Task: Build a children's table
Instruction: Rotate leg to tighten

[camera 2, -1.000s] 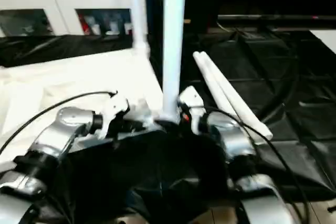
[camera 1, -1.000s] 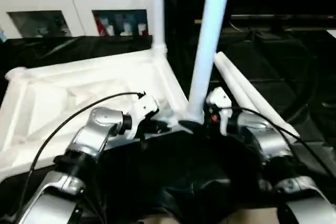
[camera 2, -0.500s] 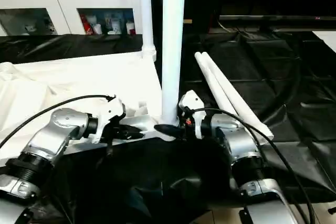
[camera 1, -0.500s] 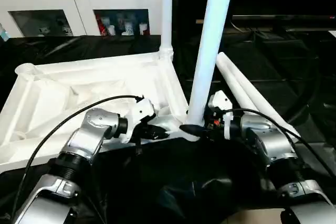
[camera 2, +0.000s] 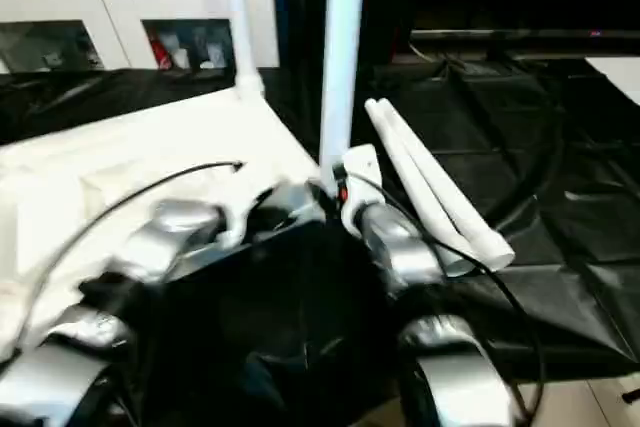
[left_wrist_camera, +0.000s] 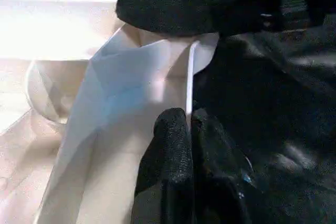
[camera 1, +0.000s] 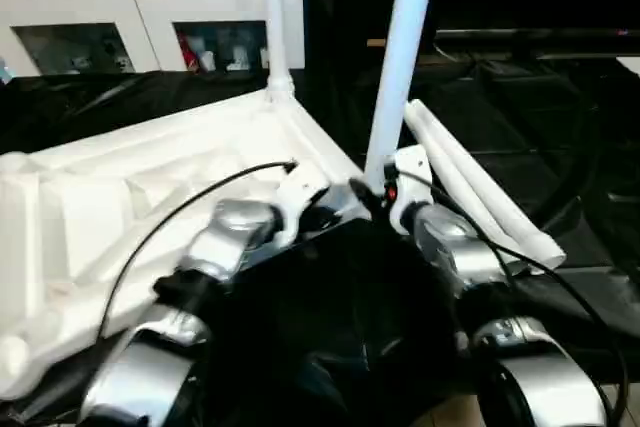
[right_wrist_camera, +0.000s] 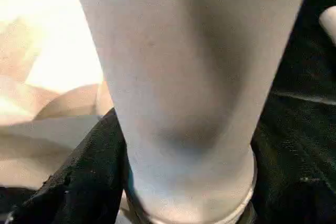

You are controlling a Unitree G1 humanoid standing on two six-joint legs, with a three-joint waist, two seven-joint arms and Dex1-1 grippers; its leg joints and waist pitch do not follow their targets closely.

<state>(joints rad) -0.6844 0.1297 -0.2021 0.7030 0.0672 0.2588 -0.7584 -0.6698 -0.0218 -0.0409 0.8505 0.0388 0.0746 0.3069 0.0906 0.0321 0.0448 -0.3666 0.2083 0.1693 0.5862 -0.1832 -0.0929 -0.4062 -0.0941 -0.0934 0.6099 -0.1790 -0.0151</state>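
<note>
Black sheeting [camera 1: 560, 127]: we record it over the whole work surface, creased.

Cabinet [camera 1: 130, 17]: white, glass doors, at the far edge behind the work.

Table top [camera 1: 120, 197]: white plastic, lying upside down on the sheeting to our left, ribbed underside showing, tilted across the head views.

Near standing leg [camera 1: 400, 57]: white tube, upright in the corner socket of the table top closest to us.

Far standing leg [camera 1: 272, 17]: white tube, upright in the far corner socket.

Two loose legs [camera 1: 470, 187]: white tubes lying side by side on the sheeting, just right of the near standing leg.

Right gripper [camera 1: 368, 197]: we see its black fingers [right_wrist_camera: 79, 182] set around the base of the near standing leg, one on either side and touching it, at the socket.

Left gripper [left_wrist_camera: 189, 129]: fingers pressed together on the thin white rim of the table top, beside that same corner.
</note>
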